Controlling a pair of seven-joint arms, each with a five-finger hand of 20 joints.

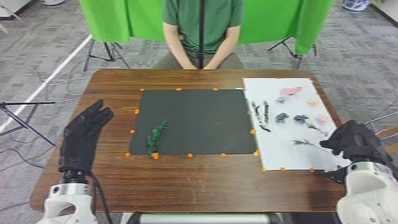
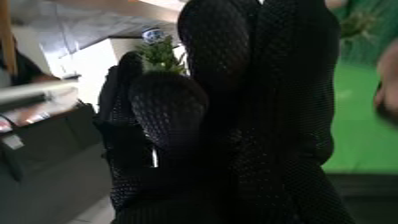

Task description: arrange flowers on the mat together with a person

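One left hand (image 1: pixel 82 135), open, empty, beside the dark mat (image 1: pixel 200 117); one leafy stem (image 1: pixel 157 136), lying lengthwise near the mat's left edge; one white sheet (image 1: pixel 282 157), right of the mat, bearing loose flowers (image 1: pixel 290 91); one right hand (image 1: pixel 357 142), by the sheet's outer edge, thumb and fingers closed in what seems a light pinch on a green sprig (image 2: pixel 160 56). Handling note: best raised clear of its neighbours, carried leftward, laid flat on the mat, then released before withdrawal

Head view downward, wrist view close
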